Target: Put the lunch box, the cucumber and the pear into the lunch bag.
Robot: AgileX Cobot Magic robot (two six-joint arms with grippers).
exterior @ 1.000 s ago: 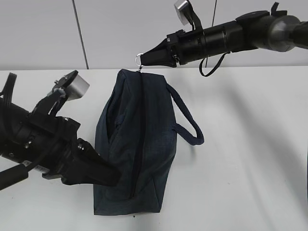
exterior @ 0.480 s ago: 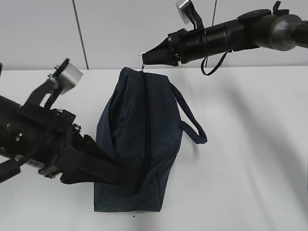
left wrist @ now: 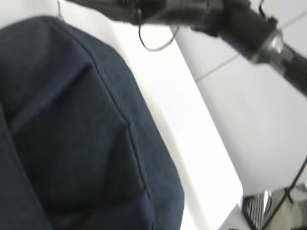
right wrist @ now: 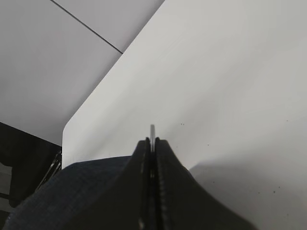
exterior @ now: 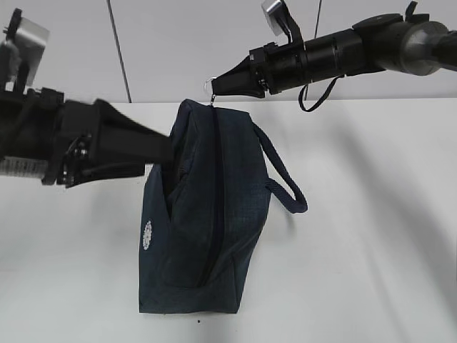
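Lunch bag (exterior: 207, 214) lay on the table (exterior: 371, 214), zipped; our right gripper (exterior: 214, 87) clamped its ring pull (exterior: 208, 86), left gripper (exterior: 161, 146) beside it, jaws open. Yanking risked dragging the bag.

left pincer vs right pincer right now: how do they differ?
1. The right pincer is shut on the ring pull at the lunch bag's far end; the left pincer holds nothing.
2. The right pincer sits above the bag's top end; the left pincer sits at the bag's left side, about at its upper part.
3. They enter from opposite sides.

Both are black and point toward the bag.
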